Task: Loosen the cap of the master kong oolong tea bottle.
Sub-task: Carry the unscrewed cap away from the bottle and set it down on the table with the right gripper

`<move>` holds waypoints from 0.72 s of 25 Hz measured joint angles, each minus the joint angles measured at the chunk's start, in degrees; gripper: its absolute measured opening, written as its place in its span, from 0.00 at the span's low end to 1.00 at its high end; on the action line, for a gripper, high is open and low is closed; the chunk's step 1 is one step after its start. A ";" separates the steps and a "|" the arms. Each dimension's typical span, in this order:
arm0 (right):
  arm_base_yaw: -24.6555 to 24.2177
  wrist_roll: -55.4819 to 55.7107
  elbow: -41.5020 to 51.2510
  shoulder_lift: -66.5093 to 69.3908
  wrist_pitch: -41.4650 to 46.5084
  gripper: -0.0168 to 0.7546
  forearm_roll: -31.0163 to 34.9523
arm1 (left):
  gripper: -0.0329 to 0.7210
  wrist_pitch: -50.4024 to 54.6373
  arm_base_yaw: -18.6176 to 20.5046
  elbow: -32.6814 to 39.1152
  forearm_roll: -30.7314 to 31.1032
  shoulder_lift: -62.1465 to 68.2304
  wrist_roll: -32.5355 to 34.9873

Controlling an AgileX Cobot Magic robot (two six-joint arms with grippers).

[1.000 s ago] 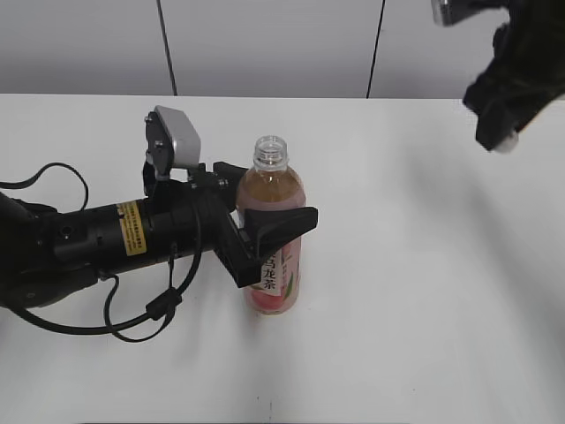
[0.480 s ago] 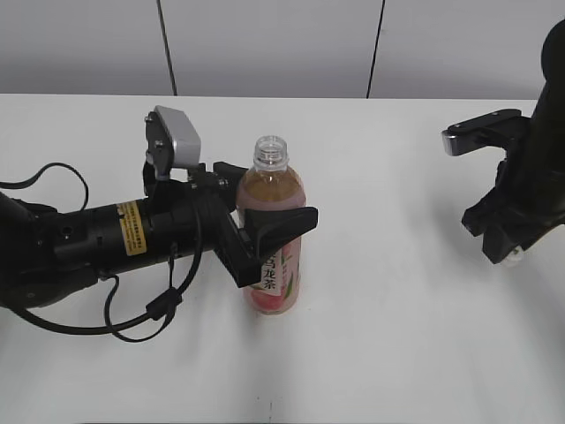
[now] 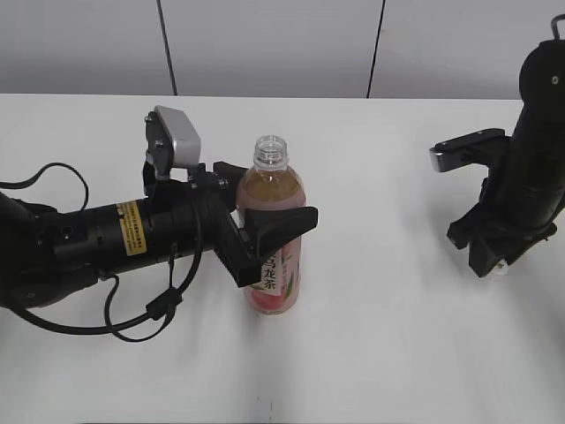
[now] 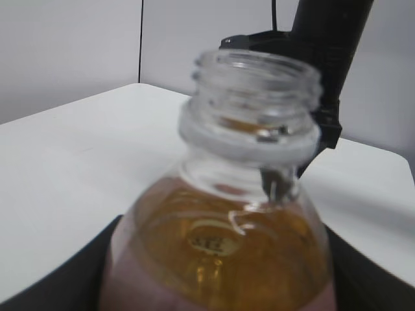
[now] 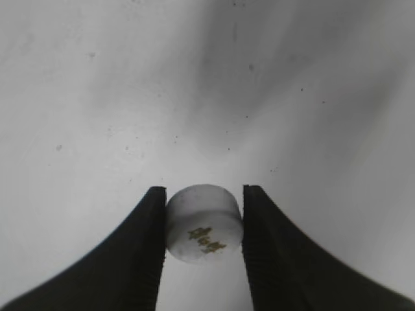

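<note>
The master kong oolong tea bottle (image 3: 274, 243) stands upright mid-table, amber tea inside, pink label, its neck open with no cap on it. My left gripper (image 3: 265, 231) is shut around its body; the left wrist view shows the open neck (image 4: 253, 103) close up. The white cap (image 5: 203, 223) sits clamped between the fingers of my right gripper (image 5: 202, 227), just above the table. In the exterior view my right gripper (image 3: 496, 258) is low over the table at the right, far from the bottle, with a bit of white cap (image 3: 501, 269) at its tip.
The white table (image 3: 380, 336) stretches around the bottle and both arms. A grey wall with dark vertical seams stands behind the table's far edge (image 3: 353, 97). A black cable (image 3: 150, 309) loops under the left arm.
My right gripper has come down from the upper right corner to just above the table at the right, holding the cap. The left gripper and bottle have not moved.
</note>
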 joint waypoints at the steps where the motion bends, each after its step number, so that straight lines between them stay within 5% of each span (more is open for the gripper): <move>1: 0.00 0.18 0.00 0.76 -0.16 0.38 0.06 | 0.65 0.00 0.00 0.00 0.00 0.00 0.00; 4: 0.00 0.91 0.11 1.72 -1.03 0.46 0.29 | 0.65 0.00 0.00 0.00 0.00 0.00 0.00; 9: 0.00 3.14 0.11 1.59 -0.50 0.78 0.38 | 0.65 0.00 0.00 0.00 -0.02 0.00 0.00; 18: 0.00 9.88 0.11 -13.55 14.75 0.65 -0.32 | 0.65 0.00 0.00 0.00 -0.06 0.00 0.00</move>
